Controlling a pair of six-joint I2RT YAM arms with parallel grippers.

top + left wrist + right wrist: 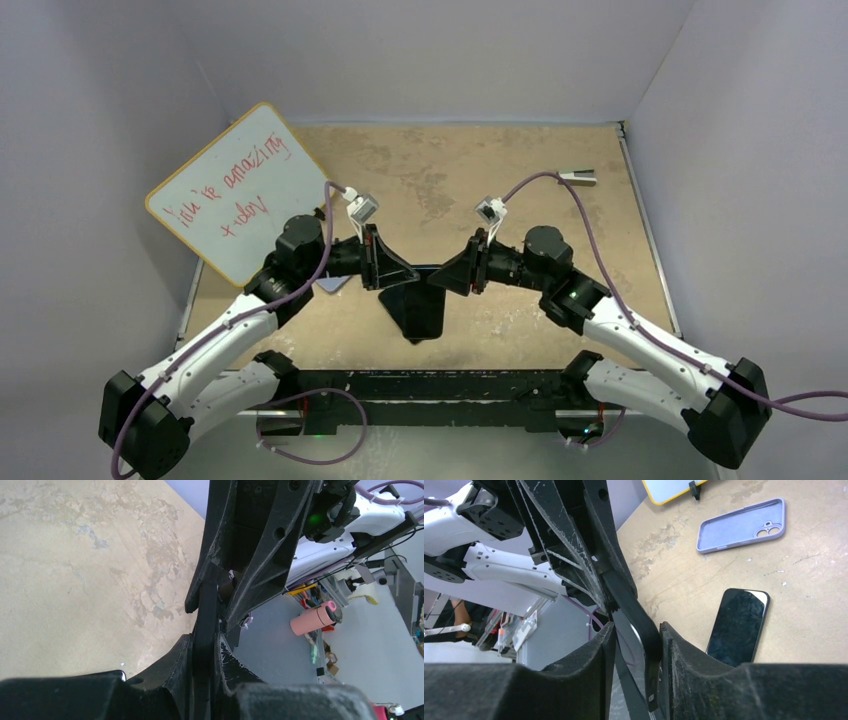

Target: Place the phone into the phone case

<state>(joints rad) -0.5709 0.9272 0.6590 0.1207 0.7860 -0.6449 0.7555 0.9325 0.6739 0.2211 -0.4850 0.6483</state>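
From above, the left gripper (405, 270) and right gripper (450, 272) are meeting nose to nose over the middle of the table (560, 200). A black slab (415, 312) is lying flat beneath them, and the phone case (335, 284) is peeking out as a lavender sliver under the left arm, near the whiteboard (235, 190). In the left wrist view the phone (205, 625) is showing edge-on, with the left fingers pinching one end at a narrow opening and the right fingers opening around the other. The right wrist view is showing the same one-ended clamp, while the case is lying open side up, apart from the slab with its pale end strip. By my judgement, doing this well is requiring one gripper to let go only while the other is gripping firmly, then lowering the phone flat, corner first, into the case.
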